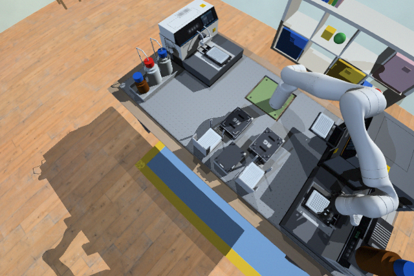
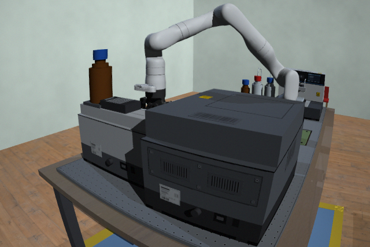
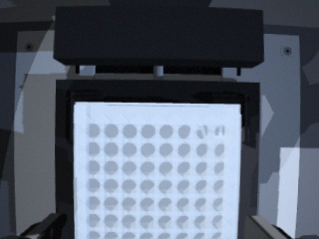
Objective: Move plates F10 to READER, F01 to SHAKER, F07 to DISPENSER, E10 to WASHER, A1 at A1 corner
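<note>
Over the dark instrument (image 1: 301,222) at the near right end of the worktop (image 1: 187,106), we see our gripper (image 1: 329,216) hanging with fingers spread wide, holding nothing. Directly beneath it a white well plate (image 3: 157,171) lies in that instrument's black nest; in the wrist view one fingertip (image 3: 47,226) shows at each long side of the plate, not touching. We cannot read the plate's label or the housing's name. Left of that instrument, the regrip nest (image 1: 266,142) reads "RG". Another plate (image 1: 322,124) sits farther back.
</note>
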{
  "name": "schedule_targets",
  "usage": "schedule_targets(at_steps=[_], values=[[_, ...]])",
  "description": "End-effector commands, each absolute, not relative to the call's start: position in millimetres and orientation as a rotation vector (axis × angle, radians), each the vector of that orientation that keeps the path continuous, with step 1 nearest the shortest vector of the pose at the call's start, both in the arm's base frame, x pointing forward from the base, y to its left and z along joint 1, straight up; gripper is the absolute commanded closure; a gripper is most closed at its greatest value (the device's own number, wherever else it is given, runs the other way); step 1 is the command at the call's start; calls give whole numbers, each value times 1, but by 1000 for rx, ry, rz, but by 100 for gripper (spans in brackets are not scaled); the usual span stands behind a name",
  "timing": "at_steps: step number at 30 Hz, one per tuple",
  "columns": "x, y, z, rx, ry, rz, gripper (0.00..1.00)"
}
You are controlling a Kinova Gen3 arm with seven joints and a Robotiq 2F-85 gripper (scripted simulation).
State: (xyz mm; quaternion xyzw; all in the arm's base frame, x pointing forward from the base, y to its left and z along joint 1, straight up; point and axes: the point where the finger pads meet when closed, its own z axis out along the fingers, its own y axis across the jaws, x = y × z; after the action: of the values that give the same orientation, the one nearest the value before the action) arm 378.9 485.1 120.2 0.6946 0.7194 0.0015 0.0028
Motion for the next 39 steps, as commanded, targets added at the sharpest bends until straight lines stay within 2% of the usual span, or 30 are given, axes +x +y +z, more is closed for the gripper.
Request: schedule_targets(at_steps=[1,39], values=[[379,486,122,2179,2256,9,0],[379,486,113,2179,2256,9,0]])
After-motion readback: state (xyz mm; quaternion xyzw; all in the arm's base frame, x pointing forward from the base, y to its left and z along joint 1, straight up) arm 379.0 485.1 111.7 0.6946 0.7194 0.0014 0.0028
